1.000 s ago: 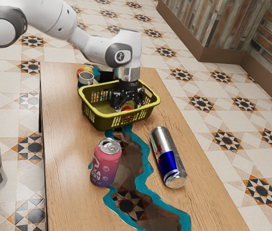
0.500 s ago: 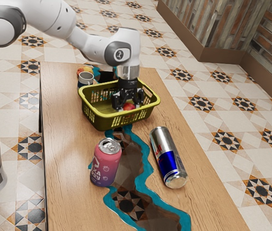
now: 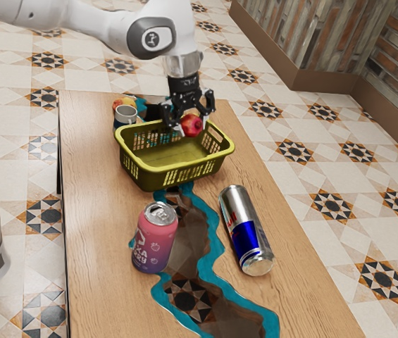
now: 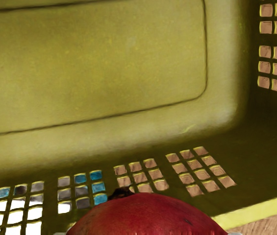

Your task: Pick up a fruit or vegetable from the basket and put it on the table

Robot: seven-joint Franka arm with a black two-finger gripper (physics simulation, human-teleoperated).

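Pomegranate, round and red | raised above your perforated yellow-green plastic basket, presumably to clear its rim | your black two-finger gripper clasps it from both sides, likely steadying it for your wooden table

Smooth, moulded plastic with a soft sheen is seen in the olive-yellow basket; its floor is faintly mottled. The skin of the red fruit is lightly glossed and finely streaked. The desk is surfaced in pale, smooth-looking grained wood, crossed by a winding channel that looks clear and glassy, edged in glossy blue. Bright, polished metal is shown at the ends of the blue-and-silver can on the right and on the lid of the near pink can. The gripper is finished in black, the arm in smooth, glossy white. The far wall is clad in rough, weathered wood.
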